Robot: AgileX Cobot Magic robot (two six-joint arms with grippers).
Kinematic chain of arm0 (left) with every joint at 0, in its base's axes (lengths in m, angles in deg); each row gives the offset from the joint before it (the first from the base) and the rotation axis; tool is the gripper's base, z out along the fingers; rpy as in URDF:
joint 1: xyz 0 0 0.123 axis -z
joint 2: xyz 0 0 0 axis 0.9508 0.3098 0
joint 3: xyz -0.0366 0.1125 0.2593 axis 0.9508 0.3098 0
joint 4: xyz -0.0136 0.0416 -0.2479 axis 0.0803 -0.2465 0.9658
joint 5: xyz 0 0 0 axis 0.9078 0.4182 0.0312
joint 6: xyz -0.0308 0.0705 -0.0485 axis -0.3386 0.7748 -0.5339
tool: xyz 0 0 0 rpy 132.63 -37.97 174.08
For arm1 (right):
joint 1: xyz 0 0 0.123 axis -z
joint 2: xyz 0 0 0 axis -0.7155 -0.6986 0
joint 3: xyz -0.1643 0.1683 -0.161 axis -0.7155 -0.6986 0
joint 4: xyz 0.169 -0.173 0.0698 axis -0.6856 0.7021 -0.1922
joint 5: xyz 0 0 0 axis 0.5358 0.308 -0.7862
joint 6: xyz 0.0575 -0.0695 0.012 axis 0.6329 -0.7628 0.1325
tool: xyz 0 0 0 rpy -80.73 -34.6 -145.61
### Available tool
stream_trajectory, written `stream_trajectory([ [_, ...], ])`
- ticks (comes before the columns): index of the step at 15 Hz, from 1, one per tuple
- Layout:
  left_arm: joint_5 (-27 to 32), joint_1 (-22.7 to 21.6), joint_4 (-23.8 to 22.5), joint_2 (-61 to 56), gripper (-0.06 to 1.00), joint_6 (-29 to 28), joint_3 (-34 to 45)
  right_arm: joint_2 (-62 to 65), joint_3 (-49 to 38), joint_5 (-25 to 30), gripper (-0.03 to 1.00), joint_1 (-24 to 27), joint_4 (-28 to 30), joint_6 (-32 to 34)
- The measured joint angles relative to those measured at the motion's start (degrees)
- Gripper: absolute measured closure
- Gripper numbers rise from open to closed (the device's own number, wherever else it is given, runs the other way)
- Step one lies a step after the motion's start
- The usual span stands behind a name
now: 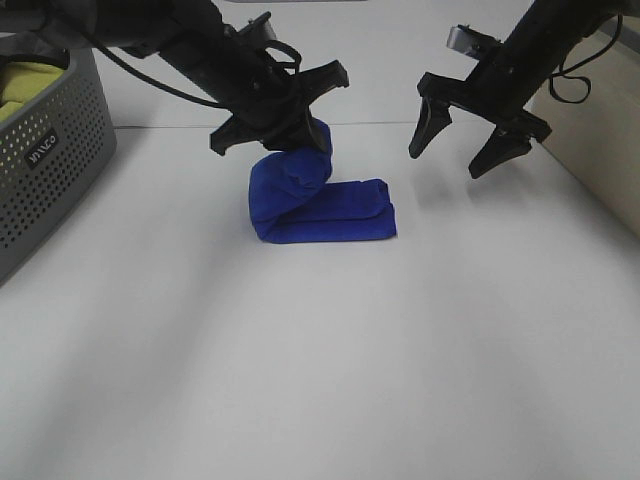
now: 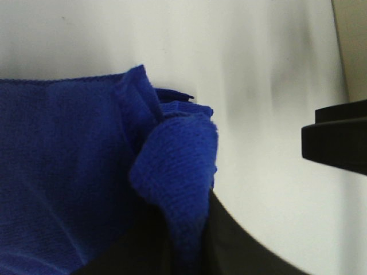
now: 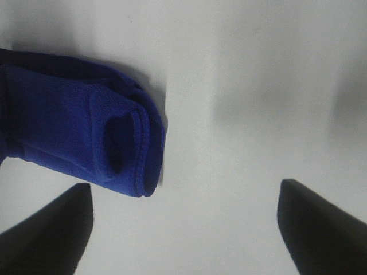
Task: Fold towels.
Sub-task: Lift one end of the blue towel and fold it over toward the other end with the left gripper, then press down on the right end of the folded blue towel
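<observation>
Evidently soft and limp, the towel (image 1: pixel 320 205) slumps from the nearly shut left pincer (image 2: pixel 264 189); right pincer (image 1: pixel 465 140) gapes; best gripped at a hemmed corner.

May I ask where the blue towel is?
In the exterior high view, the blue towel lies centrally, its left end bunched up under the left gripper.

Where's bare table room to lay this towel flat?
Widest bare tabletop lies in front of the blue towel, nearest the camera; also between towel and grey basket. Crowded behind the towel, around the left gripper and right gripper.
</observation>
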Motion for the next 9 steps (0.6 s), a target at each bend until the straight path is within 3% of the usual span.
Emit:
stream_trajectory([
  [3,-2.1,0.9,6.2,1.7,0.83,0.0,0.0,0.0,0.0,1.4,0.14,0.0,-0.1,0.0],
  [7,-3.3,1.1,10.7,1.8,0.45,1.0,0.0,1.1,0.0,2.1,0.14,0.0,0.1,0.0],
  [9,-3.3,1.1,13.4,1.8,0.34,3.0,0.0,1.5,0.0,2.4,0.14,0.0,0.1,0.0],
])
